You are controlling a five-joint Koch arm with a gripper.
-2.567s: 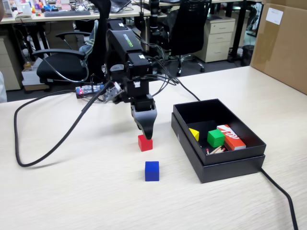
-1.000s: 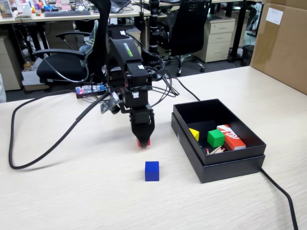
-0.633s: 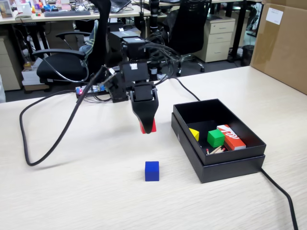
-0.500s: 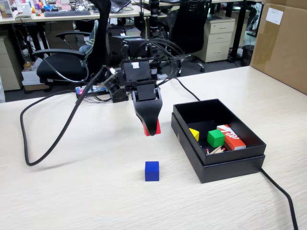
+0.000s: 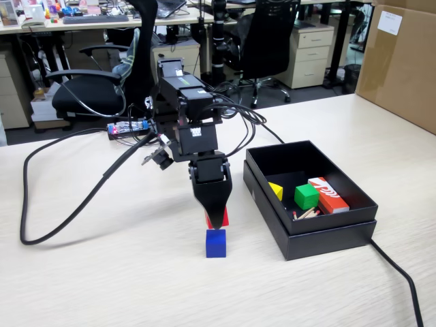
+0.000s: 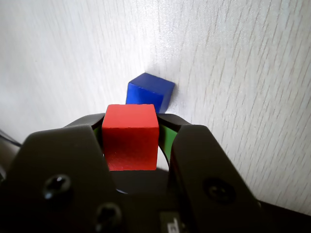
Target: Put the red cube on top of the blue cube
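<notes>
My gripper [image 5: 216, 219] is shut on the red cube [image 6: 130, 137], which sits between the two black jaws. In the fixed view the red cube [image 5: 224, 219] shows only as slivers at the jaw tip. It hangs just above the blue cube [image 5: 215, 243], which stands on the pale wooden table. In the wrist view the blue cube [image 6: 148, 92] lies just beyond the red one, partly hidden behind it. The two cubes look close, and I cannot tell if they touch.
A black open box [image 5: 354, 216] stands right of the cubes and holds a yellow block [image 5: 276, 191], a green cube [image 5: 306, 196] and a red-orange box with white markings [image 5: 328, 194]. Black cables [image 5: 61, 218] run over the table at left. A cardboard box [image 5: 402, 61] stands far right.
</notes>
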